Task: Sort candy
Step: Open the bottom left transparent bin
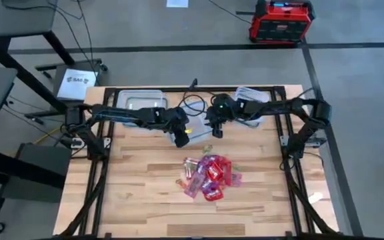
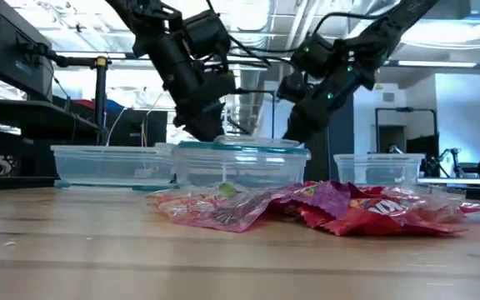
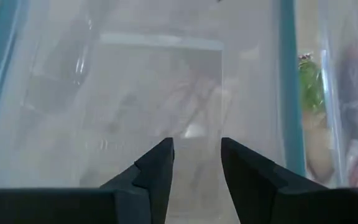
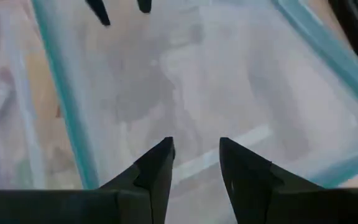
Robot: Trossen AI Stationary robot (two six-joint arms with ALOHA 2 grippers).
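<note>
The candy lies in a heap of shiny red and pink packets on the table's middle, toward the near edge. A clear container with a bluish rim stands behind the heap. My left gripper hangs open over that container's left part; nothing is between its fingers. My right gripper hangs open over its right part, fingers also empty. A small green piece lies just outside the container's wall.
Two more clear containers stand at the back, one at the left and one at the right. A black cable loops between them. A small tan piece lies left of the heap. A white scrap sits near the right edge.
</note>
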